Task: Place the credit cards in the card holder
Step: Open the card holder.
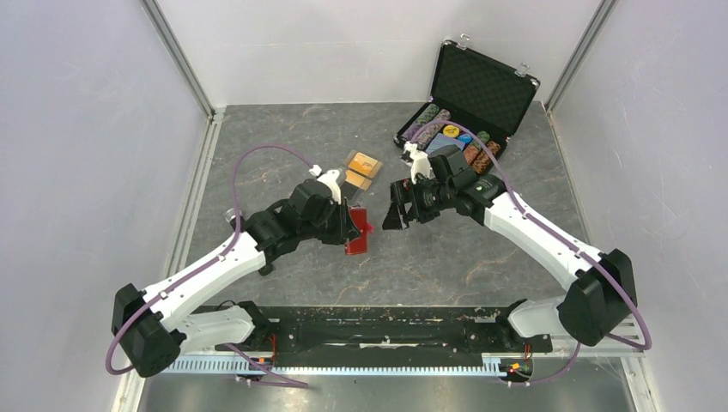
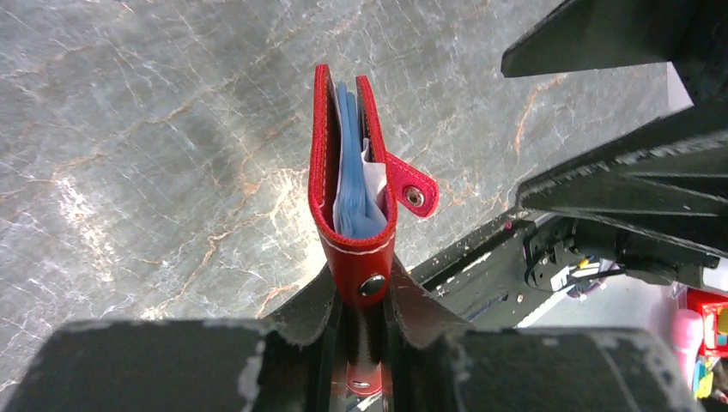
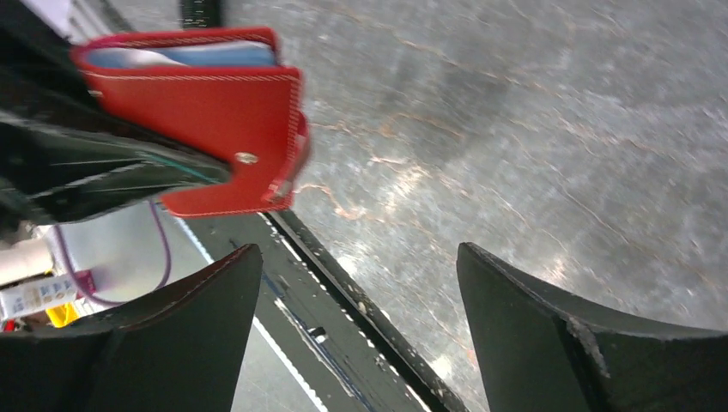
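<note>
My left gripper (image 1: 350, 225) is shut on the red card holder (image 1: 358, 230), held above the table. In the left wrist view the holder (image 2: 354, 232) stands edge-on between my fingers (image 2: 300, 318), slightly open, showing pale blue lining and a snap tab (image 2: 413, 190). It also shows in the right wrist view (image 3: 206, 103). My right gripper (image 1: 397, 213) is open and empty, just right of the holder; its fingertips (image 3: 215, 283) are spread wide. The orange and gold credit cards (image 1: 362, 169) lie in a clear tray behind my left gripper.
An open black chip case (image 1: 481, 81) with poker chips and a blue deck (image 1: 446, 142) sits at the back right. The black base rail (image 1: 386, 330) runs along the near edge. Grey walls close in the sides.
</note>
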You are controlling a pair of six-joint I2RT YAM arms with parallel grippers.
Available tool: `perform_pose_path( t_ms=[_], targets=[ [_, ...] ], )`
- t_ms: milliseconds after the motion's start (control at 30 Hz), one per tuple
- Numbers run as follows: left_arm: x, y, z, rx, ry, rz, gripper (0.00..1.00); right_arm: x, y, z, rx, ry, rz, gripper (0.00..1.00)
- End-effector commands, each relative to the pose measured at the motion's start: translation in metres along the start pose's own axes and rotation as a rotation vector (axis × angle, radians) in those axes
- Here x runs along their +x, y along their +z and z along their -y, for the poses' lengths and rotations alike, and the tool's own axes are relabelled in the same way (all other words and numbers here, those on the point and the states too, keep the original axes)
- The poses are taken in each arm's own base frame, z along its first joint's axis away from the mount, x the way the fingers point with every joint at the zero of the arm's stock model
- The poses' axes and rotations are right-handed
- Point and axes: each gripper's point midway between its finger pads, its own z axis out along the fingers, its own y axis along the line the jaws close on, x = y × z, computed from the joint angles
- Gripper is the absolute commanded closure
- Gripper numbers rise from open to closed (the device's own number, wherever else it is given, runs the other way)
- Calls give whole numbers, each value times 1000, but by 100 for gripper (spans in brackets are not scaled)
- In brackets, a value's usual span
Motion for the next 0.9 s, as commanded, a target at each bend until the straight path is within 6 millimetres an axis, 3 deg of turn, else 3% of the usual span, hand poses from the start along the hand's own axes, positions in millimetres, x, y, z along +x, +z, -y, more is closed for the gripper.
perform_pose_path(
  t_ms=[0,167,400,567,700,767,867],
  targets=[
    [-3,2,24,118,-35,-3,98,-19,-5,-44,-209,-29,56,13],
    [-6,4,30,148,-44,5,98,-8,12,-45,-221,-6,25,19],
    [-7,7,36,176,-43,-4,98,0,30,-38,-197,19,-15,42],
    [-8,4,37,182,-41,5,98,-2,37,-19,-85,19,-33,72],
    [-7,3,35,176,-39,12,97,-10,35,-20,-80,-5,-26,97],
    [-8,1,32,168,-31,22,84,-18,31,-25,-94,-37,-10,100],
    [-20,-10,25,128,12,94,36,-42,14,-32,-90,-133,69,100]
  ],
)
